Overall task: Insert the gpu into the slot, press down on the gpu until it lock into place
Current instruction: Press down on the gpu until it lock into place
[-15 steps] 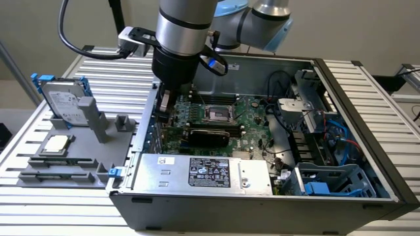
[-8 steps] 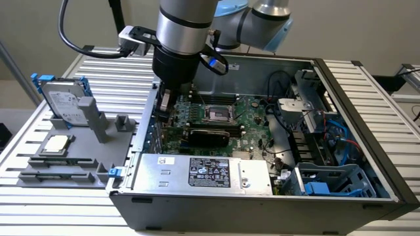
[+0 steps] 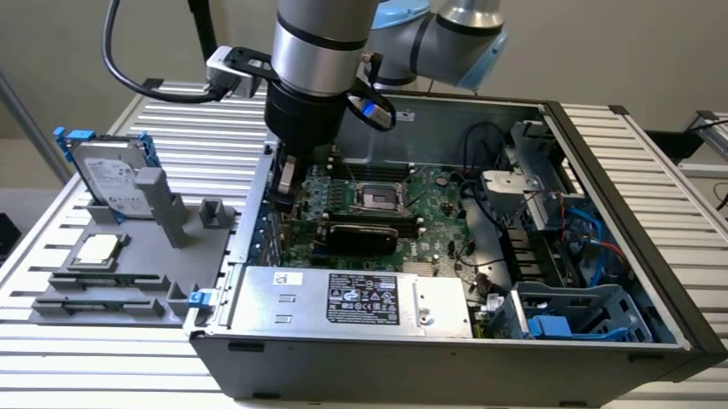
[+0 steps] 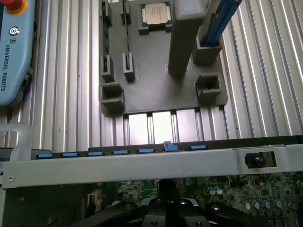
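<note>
Gripper [image 4: 168, 208], jaws shut on nothing, low inside computer case [image 3: 637, 281] over green motherboard [image 3: 438, 200]; gpu [image 3: 355, 233], black cover up, lying across motherboard, apparently at slot; locking unconfirmed; grey fixture tray [image 3: 125, 256] alongside.

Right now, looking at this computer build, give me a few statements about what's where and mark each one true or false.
1. The gpu sits on the green motherboard inside the case. True.
2. The hard drive lies inside the computer case. False: it stands in the grey fixture outside the case.
3. The gripper is down inside the open case. True.
4. A processor chip rests on the grey fixture. True.
5. The case is closed by its side panel. False: it is open, its inside exposed.
</note>
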Available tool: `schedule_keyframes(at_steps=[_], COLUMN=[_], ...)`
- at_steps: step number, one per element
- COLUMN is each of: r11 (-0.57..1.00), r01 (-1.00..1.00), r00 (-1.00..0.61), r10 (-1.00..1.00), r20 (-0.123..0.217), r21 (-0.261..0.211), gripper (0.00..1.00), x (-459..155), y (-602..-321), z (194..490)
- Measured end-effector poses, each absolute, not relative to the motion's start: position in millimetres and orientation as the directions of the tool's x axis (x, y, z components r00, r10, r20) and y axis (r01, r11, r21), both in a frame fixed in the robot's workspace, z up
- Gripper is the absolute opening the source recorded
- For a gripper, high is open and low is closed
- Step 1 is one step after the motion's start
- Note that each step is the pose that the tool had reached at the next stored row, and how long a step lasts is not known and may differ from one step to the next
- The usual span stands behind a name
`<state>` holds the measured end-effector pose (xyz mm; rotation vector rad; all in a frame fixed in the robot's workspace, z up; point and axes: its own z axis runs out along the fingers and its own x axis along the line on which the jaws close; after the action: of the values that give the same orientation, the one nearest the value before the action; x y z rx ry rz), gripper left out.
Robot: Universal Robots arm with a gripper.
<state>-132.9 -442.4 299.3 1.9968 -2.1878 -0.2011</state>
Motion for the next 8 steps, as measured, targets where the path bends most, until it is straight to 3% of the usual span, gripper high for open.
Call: schedule_keyframes(at_steps=[8], r11=[0.093], r01=[-0.972], r00=[-0.087], r10=[-0.996], r20=[0.036], r21=[0.215], gripper=[0.13], x=[-133.2], y=[-440.7], z=[298.5])
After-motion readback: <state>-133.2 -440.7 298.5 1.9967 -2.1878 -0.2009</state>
